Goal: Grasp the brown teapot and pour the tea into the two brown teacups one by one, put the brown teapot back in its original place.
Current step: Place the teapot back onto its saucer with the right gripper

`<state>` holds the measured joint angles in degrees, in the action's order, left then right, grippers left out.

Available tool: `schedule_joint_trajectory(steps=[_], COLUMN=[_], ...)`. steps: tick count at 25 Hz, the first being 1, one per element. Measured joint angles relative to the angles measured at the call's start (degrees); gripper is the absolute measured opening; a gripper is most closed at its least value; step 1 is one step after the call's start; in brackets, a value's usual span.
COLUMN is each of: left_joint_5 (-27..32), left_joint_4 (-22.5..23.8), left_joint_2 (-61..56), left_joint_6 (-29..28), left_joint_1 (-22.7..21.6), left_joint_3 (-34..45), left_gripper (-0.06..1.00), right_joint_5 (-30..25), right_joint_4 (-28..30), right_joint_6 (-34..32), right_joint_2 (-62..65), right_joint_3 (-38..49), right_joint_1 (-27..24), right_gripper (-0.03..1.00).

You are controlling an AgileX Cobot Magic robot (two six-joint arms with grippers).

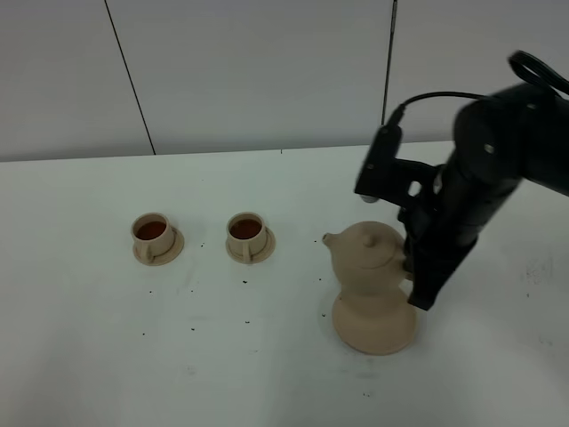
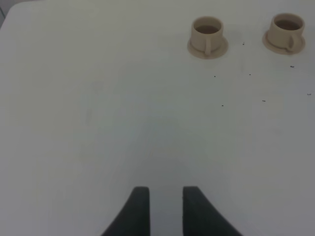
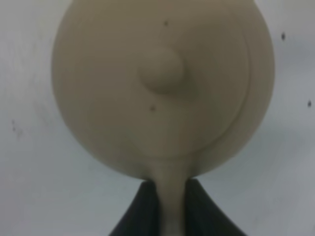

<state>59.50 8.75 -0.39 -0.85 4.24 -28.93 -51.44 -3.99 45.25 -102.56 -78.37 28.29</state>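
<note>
White tabletop (image 1: 80, 356) carries everything. Largest, the brown teapot (image 1: 369, 258) hangs just above its original place (image 1: 373, 327), the flat saucer, likely being returned. Right hand (image 3: 172, 206) pinches the teapot's loop handle between its fingers, steadying it upright. Left hand (image 2: 165, 209) hangs idle, slightly spread, holding nothing. Both brown teacups (image 1: 156, 233) (image 1: 247, 231) already hold tea.

Glossy black right arm (image 1: 484, 169), black cable, 2 tapered dark fingers (image 3: 142, 211).
</note>
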Motion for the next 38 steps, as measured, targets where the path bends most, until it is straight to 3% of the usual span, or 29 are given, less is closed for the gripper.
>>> schedule_joint_trajectory(steps=[9, 16, 20, 38], left_joint_5=[0.0, 0.0, 0.0, 0.0], left_joint_4=[0.0, 0.0, 0.0, 0.0], left_joint_2=[0.0, 0.0, 0.0, 0.0], left_joint_6=[0.0, 0.0, 0.0, 0.0], left_joint_1=[0.0, 0.0, 0.0, 0.0], left_joint_3=[0.0, 0.0, 0.0, 0.0], left_gripper=[0.24, 0.24, 0.24, 0.24], right_joint_5=[2.7, 13.0, 16.3, 16.1], right_joint_4=[0.1, -0.1, -0.1, 0.0], right_joint_6=[-2.1, -2.3, -2.3, -2.6], right_joint_2=[1.4, 1.4, 1.4, -1.7], right_joint_3=[3.9, 11.4, 14.2, 14.3], right_joint_1=[-0.4, -0.4, -0.4, -0.4], right_gripper=[0.10, 0.10, 0.10, 0.10])
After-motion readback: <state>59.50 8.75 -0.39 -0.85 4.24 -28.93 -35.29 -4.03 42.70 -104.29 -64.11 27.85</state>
